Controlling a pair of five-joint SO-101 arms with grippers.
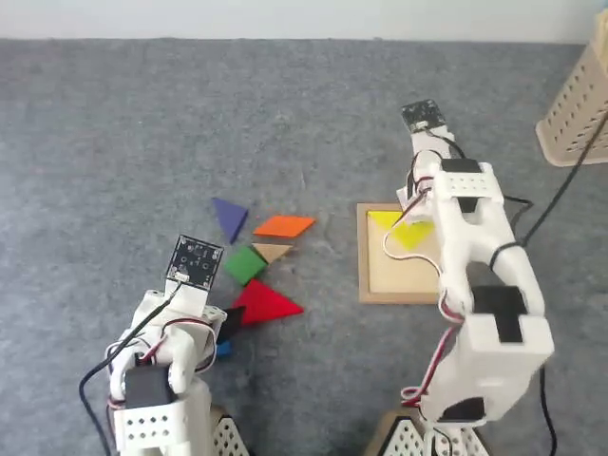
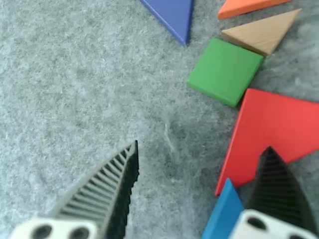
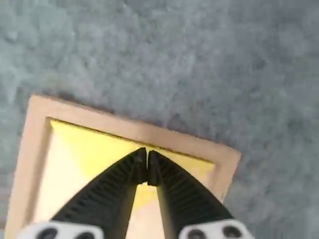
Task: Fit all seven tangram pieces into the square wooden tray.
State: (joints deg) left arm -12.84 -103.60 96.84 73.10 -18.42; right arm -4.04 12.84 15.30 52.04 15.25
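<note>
**Left gripper** (image 2: 199, 184) (image 1: 226, 328): nearest the arm bases, low over the grey felt table cover (image 1: 114, 142). The claw is released, with its fingers (image 2: 117, 191) spread wide and nothing grasped.

**Small blue wooden piece** (image 2: 225, 214) (image 1: 224, 350): flat on the cover between those fingers, close against one of them. Only part of its outline is visible.

**Large red wooden triangle** (image 2: 279, 124) (image 1: 268, 304): just beyond the blue piece, flat on the cover. In the left wrist view one fingertip overlaps its near edge; contact cannot be told.

**Green wooden square** (image 2: 225, 71) (image 1: 244, 264): just beside the red triangle, on its far side.

**Small plain-wood triangle** (image 2: 264, 34) (image 1: 273, 252): just beside the green square.

**Orange wooden parallelogram** (image 2: 246, 6) (image 1: 283, 225): just beyond the plain-wood triangle.

**Purple-blue wooden triangle** (image 2: 172, 12) (image 1: 230, 217): near the orange piece but apart from it, with one tip pointing toward the green square.

These six pieces lie outside the tray.

**Square wooden tray** (image 1: 399, 296) (image 3: 129, 132): on the right arm's side, apart from the loose group.

**Yellow wooden triangle** (image 1: 389, 221) (image 3: 94, 149): inside the tray, with its long edge against the far rim.

**Right gripper** (image 3: 147, 159): over the yellow triangle, near that far rim. The claw is clenched, fingertips pressed together with nothing between them. Whether the tips touch the yellow piece cannot be told.

**Beige perforated container** (image 1: 575, 104): farthest of all, at the table's far edge on the right arm's side.
</note>
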